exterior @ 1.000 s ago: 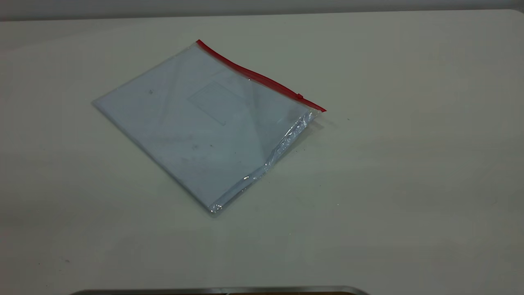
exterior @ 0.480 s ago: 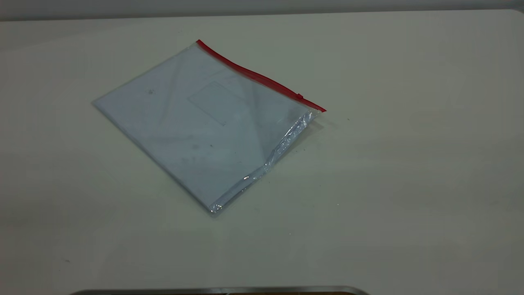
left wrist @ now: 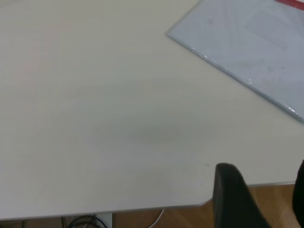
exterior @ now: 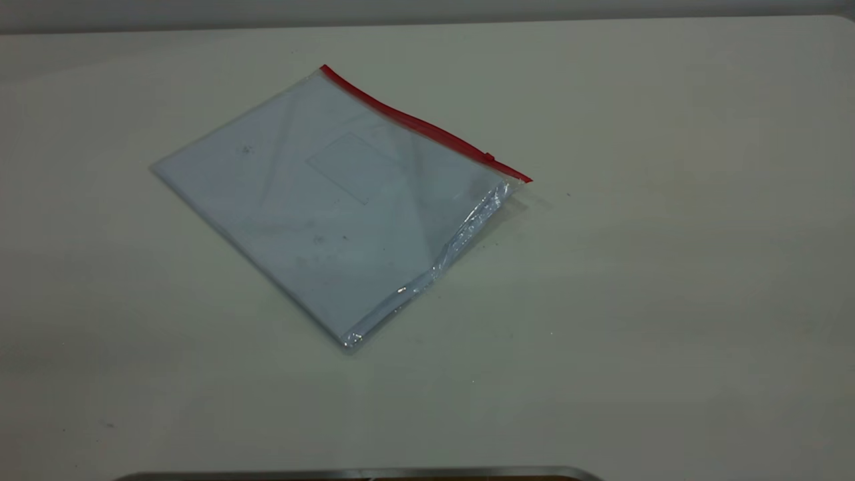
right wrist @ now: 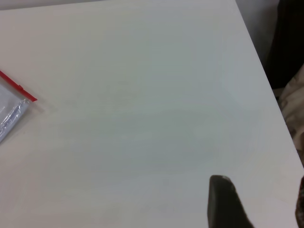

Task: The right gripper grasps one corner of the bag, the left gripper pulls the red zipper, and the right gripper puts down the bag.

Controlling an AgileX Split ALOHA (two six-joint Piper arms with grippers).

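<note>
Nothing has moved since the earlier frames: the bag (exterior: 334, 200) lies flat toward the table's (exterior: 668, 300) far left part. Both grippers wait open near opposite table edges, the left gripper (left wrist: 259, 199) and the right gripper (right wrist: 256, 204). No step has begun, I judge; next the right gripper must reach the corner (exterior: 521, 182) where the red zipper (exterior: 421, 123) ends.

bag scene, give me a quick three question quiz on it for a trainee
1. True or false: the large flat clear plastic bag with a pale bluish-white sheet inside lies flat on the pale table, touched by neither gripper.
2. Multiple choice: the tiny red slider tab on the thin red zipper sits (A) near the crinkled shiny corner, (B) midway along the strip, (C) at the far end.
3. Fill in: in the exterior view, the number of arms visible is ____.

Key: 1 true; 2 A; 3 zero. The wrist views show only dark fingers of the left gripper and right gripper, both spread, away from the bag.
</note>
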